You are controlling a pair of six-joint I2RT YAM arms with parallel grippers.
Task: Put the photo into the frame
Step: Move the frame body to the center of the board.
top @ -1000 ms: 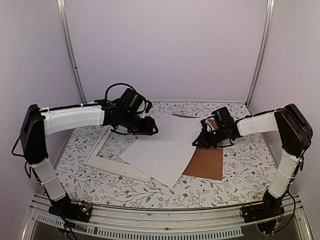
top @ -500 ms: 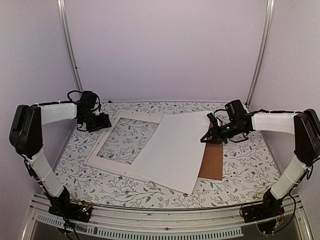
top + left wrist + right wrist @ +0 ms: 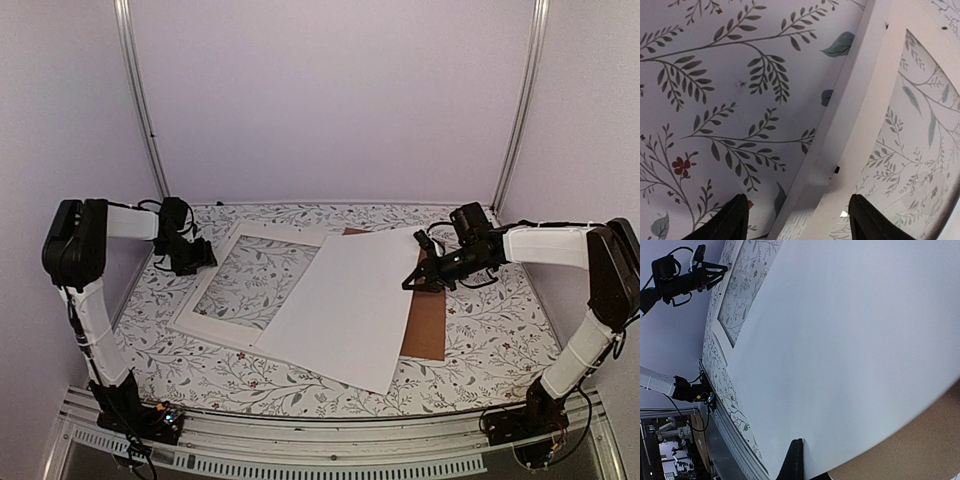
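Observation:
The photo (image 3: pixel 350 300) lies white back up, slanted across the right half of the frame (image 3: pixel 210 328) and the brown backing panel (image 3: pixel 428 325). My right gripper (image 3: pixel 412 284) is shut on the photo's right edge. In the right wrist view one dark finger (image 3: pixel 796 455) rests on the white sheet (image 3: pixel 840 340). My left gripper (image 3: pixel 198 256) hangs open at the frame's far left side. In the left wrist view its two fingertips straddle the frame's white border (image 3: pixel 855 110) with nothing held between them.
The table carries a leaf-patterned cover (image 3: pixel 470 360), seen through the frame's pane (image 3: pixel 910 150). The brown panel (image 3: pixel 925 440) lies under the photo's right part. Lilac walls close in the back and sides, with metal posts (image 3: pixel 140 100) in the corners.
My left gripper has let go of the photo, opened and swung left to the frame's left border. The photo slid slightly right with the right gripper.

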